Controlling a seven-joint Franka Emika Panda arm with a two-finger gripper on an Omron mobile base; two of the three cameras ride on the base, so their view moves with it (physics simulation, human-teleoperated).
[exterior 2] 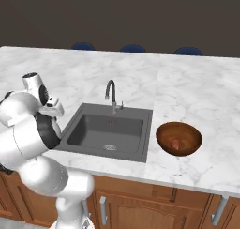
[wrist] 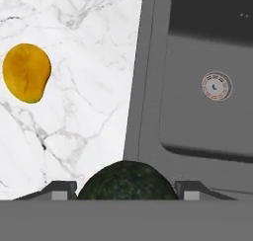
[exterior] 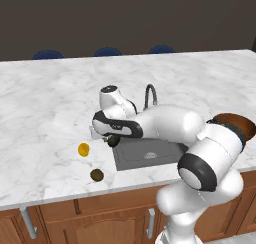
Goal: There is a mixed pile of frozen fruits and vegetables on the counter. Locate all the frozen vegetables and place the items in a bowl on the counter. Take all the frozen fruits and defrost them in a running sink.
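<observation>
My gripper (exterior: pixel 112 139) is shut on the dark green ball (exterior: pixel 114 141), just above the left rim of the sink (exterior: pixel 145 154). In the hand view the green ball (wrist: pixel 127 180) sits between the two fingertips (wrist: pixel 62 189), over the boundary between the counter and the sink (wrist: pixel 207 42). The yellow-orange ball (exterior: pixel 83 149) (wrist: pixel 26 72) lies on the counter (exterior: pixel 50 103) left of the gripper. Nearer the front edge lies the olive-brown ball (exterior: pixel 97 175). The wooden bowl (exterior 2: pixel 161 132) stands right of the sink (exterior 2: pixel 93 125) and holds the red-orange piece (exterior 2: pixel 176 143).
The curved dark faucet (exterior 2: pixel 111 94) (exterior: pixel 150 95) rises at the back of the basin, whose round drain (wrist: pixel 216 85) lies on the floor. Blue chair backs (exterior: pixel 107 52) line the counter's far side. My own arm covers part of the bowl (exterior: pixel 235 121) in the left base view.
</observation>
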